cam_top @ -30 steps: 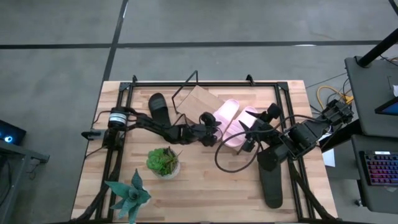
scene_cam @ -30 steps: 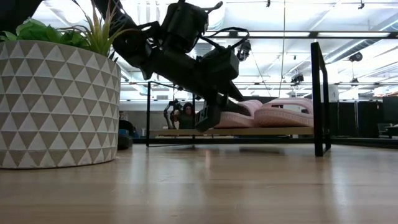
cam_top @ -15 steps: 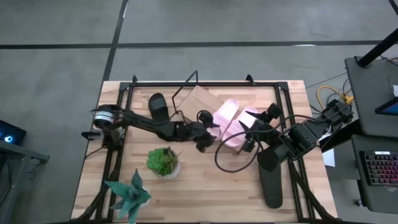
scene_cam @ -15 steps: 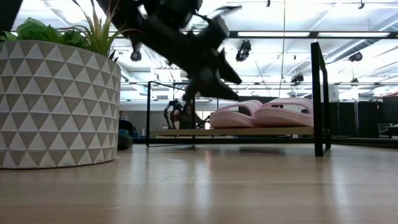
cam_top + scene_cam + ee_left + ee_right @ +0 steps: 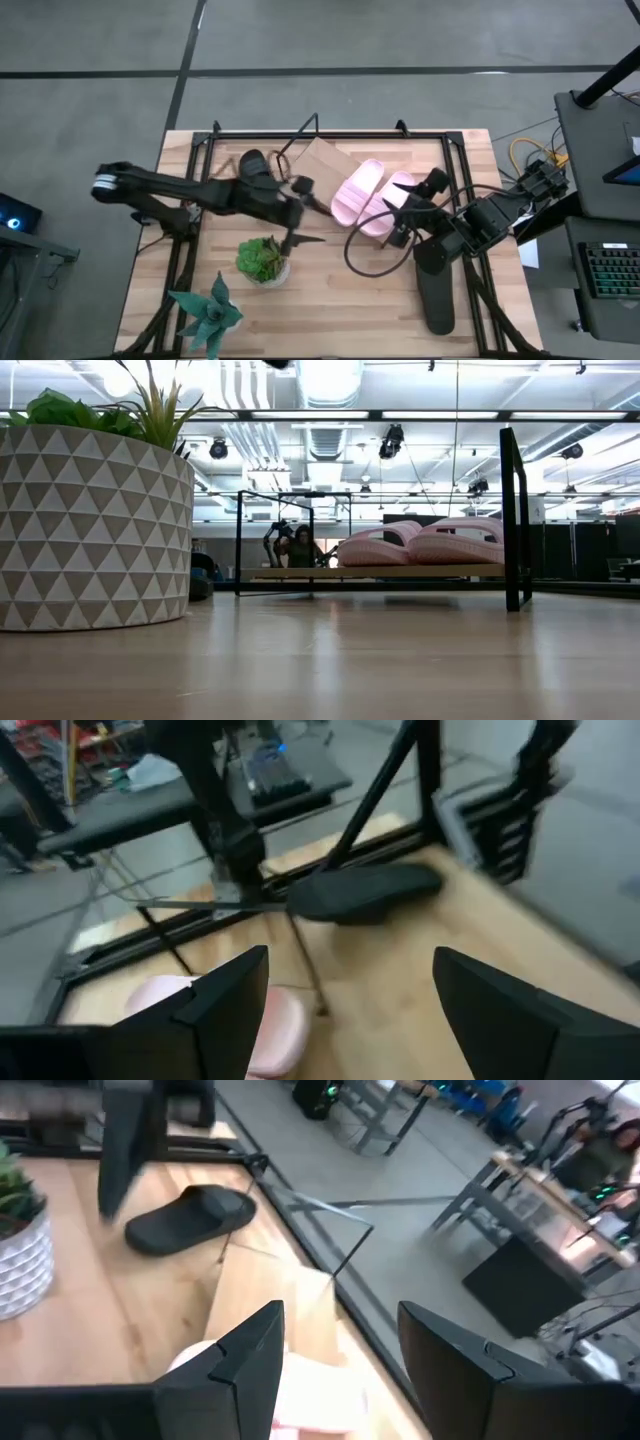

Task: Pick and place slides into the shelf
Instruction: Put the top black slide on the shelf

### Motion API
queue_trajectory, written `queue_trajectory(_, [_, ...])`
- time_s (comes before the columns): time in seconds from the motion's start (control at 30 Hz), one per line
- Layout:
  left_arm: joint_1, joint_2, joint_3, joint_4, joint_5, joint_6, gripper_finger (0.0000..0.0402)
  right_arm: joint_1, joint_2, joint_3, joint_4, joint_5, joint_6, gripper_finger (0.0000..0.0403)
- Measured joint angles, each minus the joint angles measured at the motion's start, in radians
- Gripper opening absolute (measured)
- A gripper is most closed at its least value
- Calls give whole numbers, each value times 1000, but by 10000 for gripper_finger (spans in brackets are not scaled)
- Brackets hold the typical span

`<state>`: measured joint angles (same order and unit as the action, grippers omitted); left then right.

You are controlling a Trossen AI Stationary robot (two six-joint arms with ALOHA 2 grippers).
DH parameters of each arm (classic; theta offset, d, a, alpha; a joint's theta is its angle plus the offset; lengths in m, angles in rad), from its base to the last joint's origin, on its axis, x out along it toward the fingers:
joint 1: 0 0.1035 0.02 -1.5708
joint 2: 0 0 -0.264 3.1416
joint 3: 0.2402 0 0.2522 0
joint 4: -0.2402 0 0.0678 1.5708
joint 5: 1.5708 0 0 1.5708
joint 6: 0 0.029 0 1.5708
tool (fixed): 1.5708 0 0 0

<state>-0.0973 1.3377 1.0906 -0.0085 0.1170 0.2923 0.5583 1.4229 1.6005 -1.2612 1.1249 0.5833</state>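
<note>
Two pale pink slides lie side by side on the slanted wooden shelf, soles down. One black slide lies on the table at the shelf's left end, partly under my left arm. Another black slide lies near the right edge. My left gripper hangs open above the table, left of the pink slides, holding nothing. My right gripper hovers open just near-right of the pink slides.
A white patterned pot with a green plant stands in front of the shelf, with a second spiky plant at the near left corner. A black frame borders the table.
My left gripper has pulled away from the left pink slide, risen out of the low view and drawn back toward the table's left edge, rolling as it went. Both pink slides stay on the shelf.
</note>
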Motion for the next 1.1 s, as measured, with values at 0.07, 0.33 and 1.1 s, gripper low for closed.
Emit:
queue_trajectory(0.07, [-8,-52,-1,-25,8,-46,267,0,2,0,8,-5,0,187])
queue_trajectory(0.33, [-22,-206,-7,-117,5,-127,267,129,11,-61,12,243,26,187])
queue_trajectory(1.1, [-21,-249,-14,-237,-49,-145,268,599,-8,-557,21,447,710,187])
